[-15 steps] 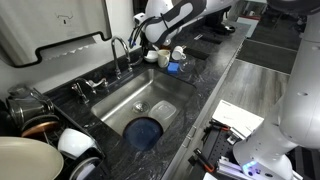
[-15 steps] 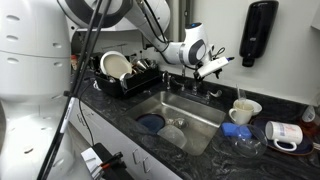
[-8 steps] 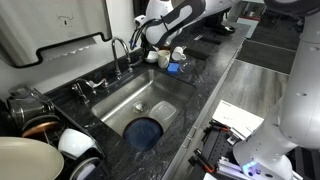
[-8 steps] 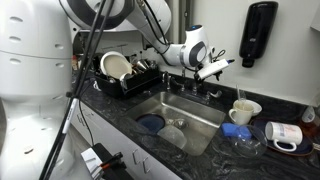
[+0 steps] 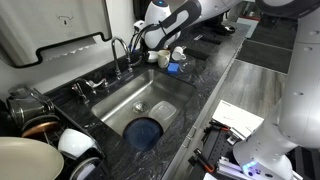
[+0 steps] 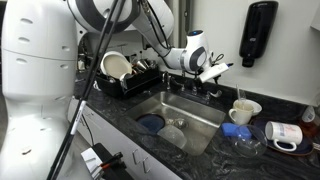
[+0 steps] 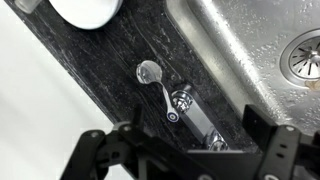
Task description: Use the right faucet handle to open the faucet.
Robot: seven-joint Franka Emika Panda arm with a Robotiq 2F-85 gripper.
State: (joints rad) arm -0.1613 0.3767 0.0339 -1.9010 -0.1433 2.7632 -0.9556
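The faucet (image 5: 119, 50) is a thin chrome gooseneck at the back edge of the sink (image 5: 165, 85). In the wrist view its chrome base (image 7: 196, 117) lies on the black counter. The right faucet handle (image 7: 158, 92), a short chrome lever with a round tip, angles away from the base. My gripper (image 7: 185, 152) is open and empty. Its two dark fingers straddle the faucet base from just above, and the lever lies just beyond the fingertips, untouched. In both exterior views the gripper (image 5: 141, 40) (image 6: 214, 70) hovers at the faucet's right side and hides much of the faucet in one of them.
A dish rack (image 6: 125, 75) with plates stands beside the sink. A blue bowl (image 5: 146, 131) lies in the basin. A white cup (image 6: 243, 110), another mug (image 6: 285, 133) and a wall soap dispenser (image 6: 260, 30) are to the faucet's right.
The gripper has sunk very slightly toward the faucet. Nothing else has moved.
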